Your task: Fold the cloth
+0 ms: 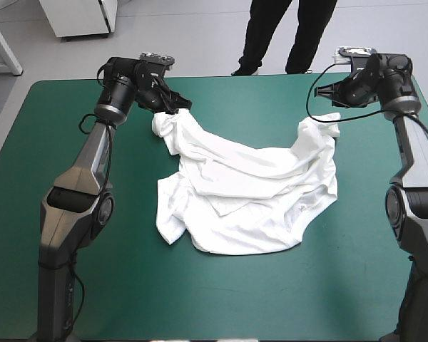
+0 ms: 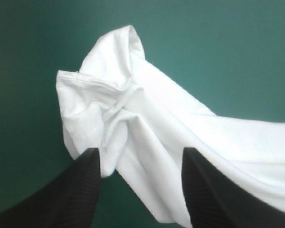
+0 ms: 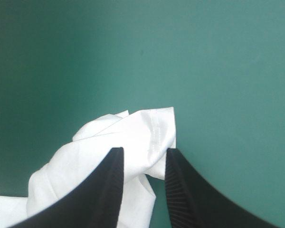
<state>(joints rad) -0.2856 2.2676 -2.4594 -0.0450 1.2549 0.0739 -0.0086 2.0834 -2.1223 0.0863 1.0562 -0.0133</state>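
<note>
White short-sleeved T-shirt (image 1: 250, 192): crumpled, mid-table on your teal-green cover (image 1: 221, 299).
L gripper (image 2: 140, 151): jaws apart, high above shirt corner at 10 o'clock.
R gripper (image 3: 144, 150): jaws apart, high above shirt corner at 2 o'clock.

The T-shirt (image 1: 250, 192) lies rumpled across the middle of the desk (image 1: 221, 299). Its two far corners are bunched below the parted fingers of the left gripper (image 2: 141, 151) and the right gripper (image 3: 144, 149). Bare teal-green cover lies open along the near edge and in the far strip between the grippers. The left arm (image 1: 85, 171) and right arm (image 1: 414, 164) overhang the side strips.
</note>
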